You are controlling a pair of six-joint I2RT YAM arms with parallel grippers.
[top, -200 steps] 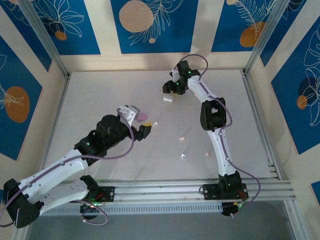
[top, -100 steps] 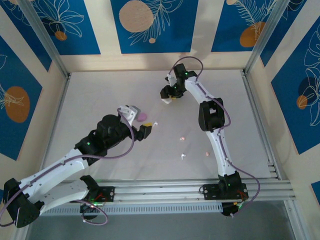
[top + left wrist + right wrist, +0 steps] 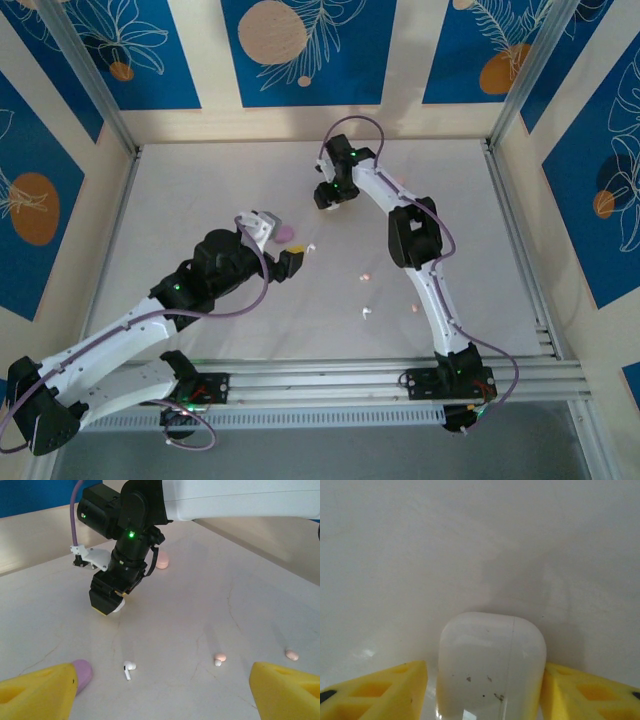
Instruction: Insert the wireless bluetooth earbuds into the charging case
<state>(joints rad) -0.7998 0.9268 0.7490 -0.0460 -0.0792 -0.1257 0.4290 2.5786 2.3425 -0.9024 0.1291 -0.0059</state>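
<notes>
Wireless bluetooth earbuds lie loose on the white table, well apart from one another and none seated in a case. In the left wrist view, a white stemmed bud lies just ahead of the left gripper. A peach-pink bud lies to its right, and a second peach-pink bud lies farther right.

Left gripper: yellow fingers spread wide, nothing between them. A pale purple case lies just beside the left-hand finger. A pink case lies beyond, behind the right arm.

Right gripper: pointed down over the far middle of the table. Its yellow fingers stand either side of the white charging case, not yet pinching it; the case lid is closed, seam visible
</notes>
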